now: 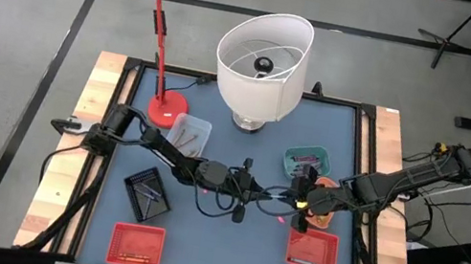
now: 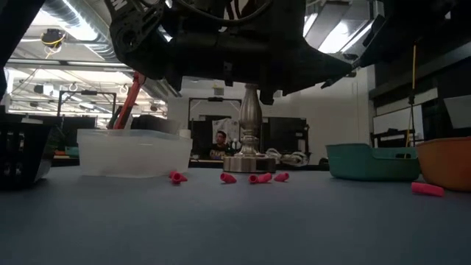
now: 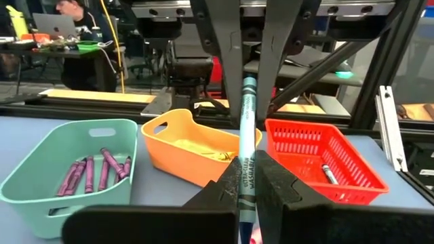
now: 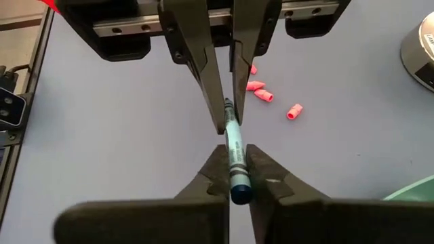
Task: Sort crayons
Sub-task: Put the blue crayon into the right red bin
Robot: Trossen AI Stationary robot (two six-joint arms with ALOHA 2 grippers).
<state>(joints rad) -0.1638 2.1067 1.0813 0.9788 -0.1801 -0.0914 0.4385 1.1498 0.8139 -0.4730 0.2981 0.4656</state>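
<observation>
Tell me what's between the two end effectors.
A blue crayon, held by the left end effector and the right end effector at once; both wrist views show it.

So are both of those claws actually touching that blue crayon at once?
Touching. In the right wrist view the right gripper pinches one end of the blue crayon, while the left gripper clamps its other end.

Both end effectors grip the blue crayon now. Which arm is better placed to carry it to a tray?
Right, probably. The right end effector holds the blue crayon beside the teal tray and red basket; the left end effector reaches across.
</observation>
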